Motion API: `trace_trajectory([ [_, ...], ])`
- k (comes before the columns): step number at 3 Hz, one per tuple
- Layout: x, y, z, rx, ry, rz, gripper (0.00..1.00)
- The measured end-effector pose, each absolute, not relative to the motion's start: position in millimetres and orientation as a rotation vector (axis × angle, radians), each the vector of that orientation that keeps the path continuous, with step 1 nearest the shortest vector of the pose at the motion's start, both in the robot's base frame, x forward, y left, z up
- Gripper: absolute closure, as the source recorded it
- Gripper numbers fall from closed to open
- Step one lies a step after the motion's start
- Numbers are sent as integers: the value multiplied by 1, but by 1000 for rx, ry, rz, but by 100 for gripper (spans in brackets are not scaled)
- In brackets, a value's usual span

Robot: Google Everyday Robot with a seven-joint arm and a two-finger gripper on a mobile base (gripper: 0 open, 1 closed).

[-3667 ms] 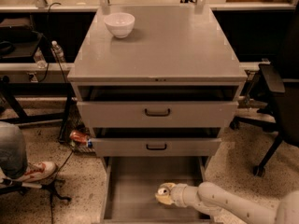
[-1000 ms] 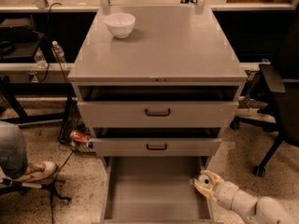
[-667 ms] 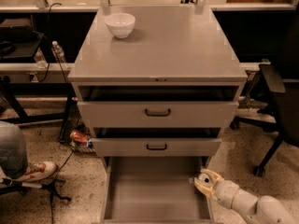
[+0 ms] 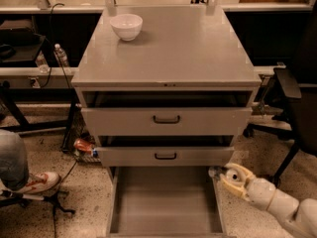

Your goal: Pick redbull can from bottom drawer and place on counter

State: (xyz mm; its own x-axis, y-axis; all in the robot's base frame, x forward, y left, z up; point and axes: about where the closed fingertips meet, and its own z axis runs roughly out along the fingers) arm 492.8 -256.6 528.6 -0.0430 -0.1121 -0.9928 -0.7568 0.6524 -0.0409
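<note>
The bottom drawer [image 4: 166, 202] is pulled out at the foot of the grey cabinet, and its flat floor shows nothing on it. My gripper [image 4: 224, 174], cream-coloured on a white arm, is just outside the drawer's right wall, level with its back end and below the lower drawer front. It is shut on the redbull can [image 4: 215, 172], of which only a small silvery end shows at the tip. The counter [image 4: 173, 48] is the broad grey cabinet top, well above the gripper.
A white bowl [image 4: 126, 26] stands on the counter's back left. Two upper drawer fronts [image 4: 166, 120] stick out slightly ajar. A dark chair [image 4: 297, 98] is at the right. A water bottle [image 4: 60, 55], an orange packet [image 4: 83, 145] and a person's shoe [image 4: 42, 181] are at the left.
My gripper has moved from inside the bottom drawer to its right wall, then up and to the right, out over the drawer's edge. The drawer floor stays bare.
</note>
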Motion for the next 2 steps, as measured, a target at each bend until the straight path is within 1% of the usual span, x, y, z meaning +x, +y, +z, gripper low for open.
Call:
trace_trajectory([
  [1, 489, -269, 584, -764, 1417, 654, 100],
  [2, 482, -269, 633, -819, 1287, 710, 100],
])
